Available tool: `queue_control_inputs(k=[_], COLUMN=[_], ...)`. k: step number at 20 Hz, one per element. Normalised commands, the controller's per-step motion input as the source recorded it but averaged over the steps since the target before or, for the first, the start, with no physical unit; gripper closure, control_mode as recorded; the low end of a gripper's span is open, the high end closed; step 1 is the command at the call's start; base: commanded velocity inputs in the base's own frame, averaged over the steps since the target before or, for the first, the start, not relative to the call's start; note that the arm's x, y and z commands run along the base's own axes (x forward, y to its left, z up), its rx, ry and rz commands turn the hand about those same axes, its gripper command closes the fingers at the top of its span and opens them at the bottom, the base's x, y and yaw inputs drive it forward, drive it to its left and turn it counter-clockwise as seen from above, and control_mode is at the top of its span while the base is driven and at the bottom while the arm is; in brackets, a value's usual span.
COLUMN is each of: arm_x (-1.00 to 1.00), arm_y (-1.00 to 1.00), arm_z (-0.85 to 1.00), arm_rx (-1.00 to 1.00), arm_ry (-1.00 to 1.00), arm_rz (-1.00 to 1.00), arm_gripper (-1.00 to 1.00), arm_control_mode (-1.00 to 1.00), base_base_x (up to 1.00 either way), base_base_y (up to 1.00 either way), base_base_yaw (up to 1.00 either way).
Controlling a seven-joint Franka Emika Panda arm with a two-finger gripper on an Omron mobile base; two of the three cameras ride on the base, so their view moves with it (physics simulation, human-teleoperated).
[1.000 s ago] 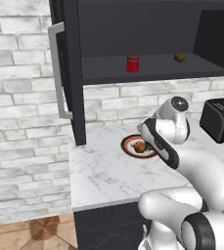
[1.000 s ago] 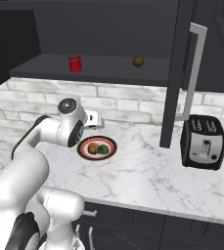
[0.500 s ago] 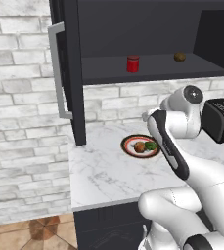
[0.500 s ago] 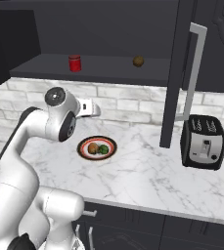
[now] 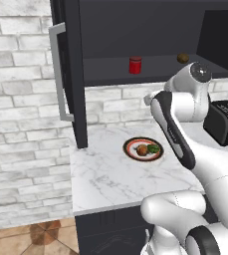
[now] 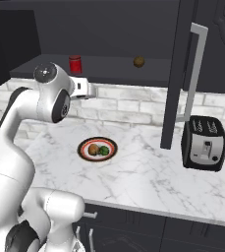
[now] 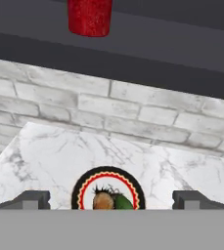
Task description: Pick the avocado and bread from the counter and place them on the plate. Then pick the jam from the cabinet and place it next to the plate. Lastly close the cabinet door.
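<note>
My arm (image 5: 177, 124) looks like smooth white plastic with a soft sheen, its joints a darker, glossier kind. The counter (image 5: 105, 174) under me is polished white marble with grey veins. Behind it the wall (image 5: 21, 124) is rough pale brick, matt, with chalky mortar lines. The cabinet (image 5: 110, 30) looks like painted black wood, flat and dull, and its door (image 6: 222, 39) shows carved moulding; the handle (image 6: 195, 74) is brushed silver metal. The jam (image 7: 89, 17) is red with a slightly speckled surface. The plate (image 5: 130, 150) looks like glazed ceramic. The toaster (image 6: 204, 143) is dark with a faint metallic gleam. The floor (image 5: 31, 239) is brown tile.
</note>
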Motion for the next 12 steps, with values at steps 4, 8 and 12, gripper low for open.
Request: queue_control_inputs(k=[4, 8, 12], arm_x=[-0.04, -0.03, 0.0], arm_y=[0.1, 0.11, 0.15], arm_z=[0.6, 0.43, 0.42], arm_rx=[0.0, 0.0, 0.0], arm_ry=[0.0, 0.0, 0.0], arm_rz=[0.0, 0.0, 0.0], arm_gripper=[-1.0, -1.0, -1.0], arm_control_mode=[-1.0, -1.0, -1.0], base_base_x=[0.0, 0.0, 0.0], base_base_y=[0.0, 0.0, 0.0], base_base_yaw=[0.0, 0.0, 0.0])
